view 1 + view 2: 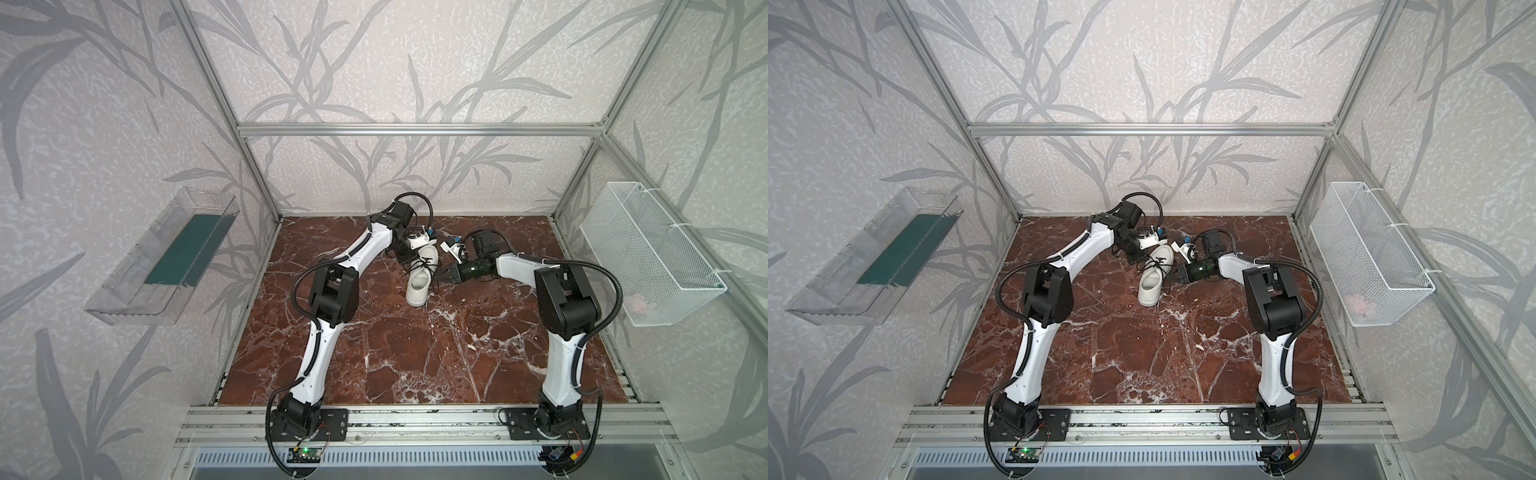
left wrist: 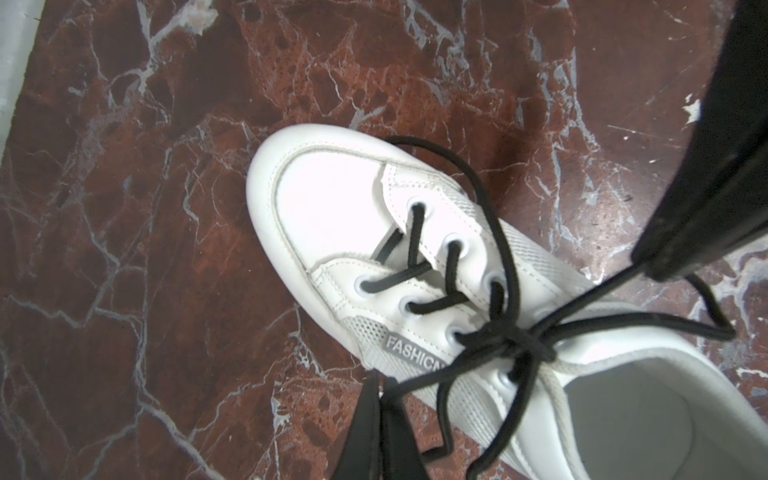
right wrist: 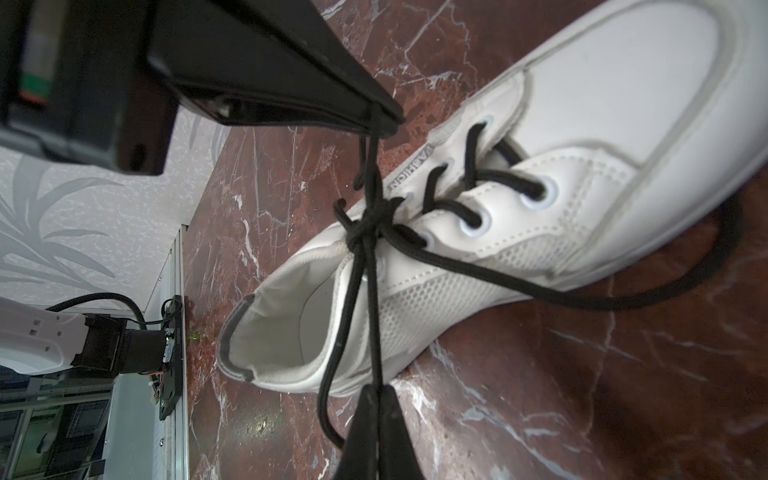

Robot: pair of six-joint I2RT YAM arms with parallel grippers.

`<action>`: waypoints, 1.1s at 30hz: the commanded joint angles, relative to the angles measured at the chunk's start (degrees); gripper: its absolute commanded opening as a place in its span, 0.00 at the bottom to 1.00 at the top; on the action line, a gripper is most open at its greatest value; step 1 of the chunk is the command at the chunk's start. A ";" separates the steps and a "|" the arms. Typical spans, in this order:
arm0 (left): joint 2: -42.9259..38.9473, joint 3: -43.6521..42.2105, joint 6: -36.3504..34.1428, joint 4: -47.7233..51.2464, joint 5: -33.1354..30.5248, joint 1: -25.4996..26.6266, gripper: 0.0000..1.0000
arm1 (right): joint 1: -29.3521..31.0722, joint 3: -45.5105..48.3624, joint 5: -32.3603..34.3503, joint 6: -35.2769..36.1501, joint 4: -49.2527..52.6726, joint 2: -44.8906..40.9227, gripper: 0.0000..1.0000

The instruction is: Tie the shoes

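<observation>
- Red-brown marble tabletop (image 1: 415, 353) inside a metal frame, leaf-patterned walls all round; clear plastic tray (image 1: 166, 257) at the left wall, white wire basket (image 1: 648, 253) at the right.
- White shoe (image 1: 420, 276) just below the middle of both top views, resting on the tabletop, toe toward the back wall, heel opening toward the front.
- Black laces (image 2: 515, 336) crossed through the eyelets and drawn into a knot over the tongue.
- Left gripper (image 2: 380, 419) at the lower edge of the left wrist view, pressed together, pinching a lace strand beside the shoe.
- Right gripper (image 3: 376, 409) at the lower middle of the right wrist view, pressed together, pinching one lace strand stretched taut from the knot.
</observation>
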State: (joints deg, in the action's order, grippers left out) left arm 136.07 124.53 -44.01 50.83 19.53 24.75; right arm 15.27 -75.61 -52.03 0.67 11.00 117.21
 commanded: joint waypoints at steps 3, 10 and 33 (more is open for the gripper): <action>-0.79 0.62 -0.91 0.85 -3.33 -0.35 0.00 | -0.49 1.56 0.26 0.39 1.74 -2.94 0.00; -0.72 0.54 0.04 0.72 -3.20 -0.56 0.00 | -0.57 2.70 0.43 0.45 2.44 -3.17 0.00; -0.26 0.54 6.01 -0.91 -6.25 -2.59 0.00 | -0.72 4.77 0.37 0.83 4.27 -2.78 0.00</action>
State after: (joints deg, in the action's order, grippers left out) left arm 136.07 124.53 -39.00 50.81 17.39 24.32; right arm 14.94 -72.16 -51.48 0.93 11.05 116.09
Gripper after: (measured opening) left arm 0.047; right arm 0.048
